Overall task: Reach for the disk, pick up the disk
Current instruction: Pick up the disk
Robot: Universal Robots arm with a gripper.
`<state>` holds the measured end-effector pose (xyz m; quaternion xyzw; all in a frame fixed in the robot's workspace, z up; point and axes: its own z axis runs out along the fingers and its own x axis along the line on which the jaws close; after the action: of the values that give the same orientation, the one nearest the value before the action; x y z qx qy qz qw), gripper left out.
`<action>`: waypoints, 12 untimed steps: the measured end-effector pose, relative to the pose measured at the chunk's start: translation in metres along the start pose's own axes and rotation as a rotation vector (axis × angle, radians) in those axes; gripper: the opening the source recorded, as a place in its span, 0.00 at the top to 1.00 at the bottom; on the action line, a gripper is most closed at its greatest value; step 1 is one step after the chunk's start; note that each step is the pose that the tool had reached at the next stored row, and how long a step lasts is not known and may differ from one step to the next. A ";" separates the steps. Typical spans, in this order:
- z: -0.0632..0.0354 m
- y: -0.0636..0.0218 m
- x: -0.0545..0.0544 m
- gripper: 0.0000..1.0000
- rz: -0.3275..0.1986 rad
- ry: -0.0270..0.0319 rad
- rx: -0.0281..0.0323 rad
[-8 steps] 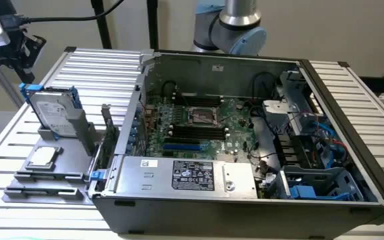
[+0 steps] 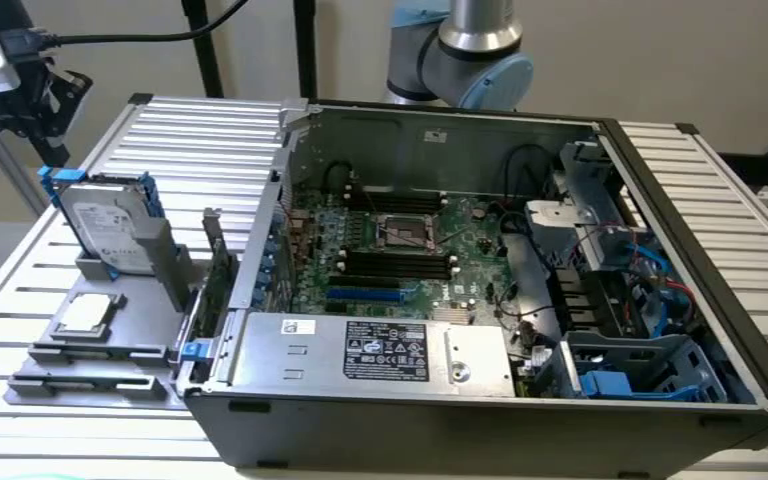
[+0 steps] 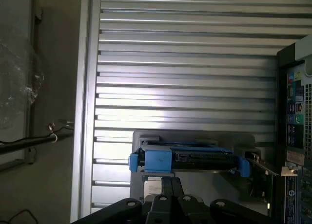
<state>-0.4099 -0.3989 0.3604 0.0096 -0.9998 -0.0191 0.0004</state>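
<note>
The disk, a silver-grey rectangular hard drive in blue plastic rails, stands on edge in a grey plastic holder, at the exterior view's left of the open black computer case. The black gripper hangs above and apart from the disk's top edge. The jaws are shut.

From my station, the flat silver-grey metal disk shows a white label printed in dark text, and its plastic rails are bright blue. The moulded plastic holder is matt mid-grey; the small square metal chip is pale silver. The ribbed aluminium counter is silver, striped with parallel dark gaps. I see the open steel computer case black outside and bare grey inside. Its flat circuit board is green with black slots. The boxy silver power supply carries a black-and-white label. The thin cables are blue and red, the plastic caddy blue. The jointed claw is black.
</note>
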 end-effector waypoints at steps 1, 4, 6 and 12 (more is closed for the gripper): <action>0.0000 0.0000 0.000 0.89 0.000 0.0000 0.0000; -0.0001 0.0001 0.001 0.89 0.000 0.0001 0.0001; 0.0000 0.0006 0.002 0.89 0.001 0.0000 0.0000; 0.0003 0.0093 0.005 0.89 -0.001 0.0001 0.0004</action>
<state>-0.4150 -0.3897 0.3604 0.0102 -0.9998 -0.0189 0.0005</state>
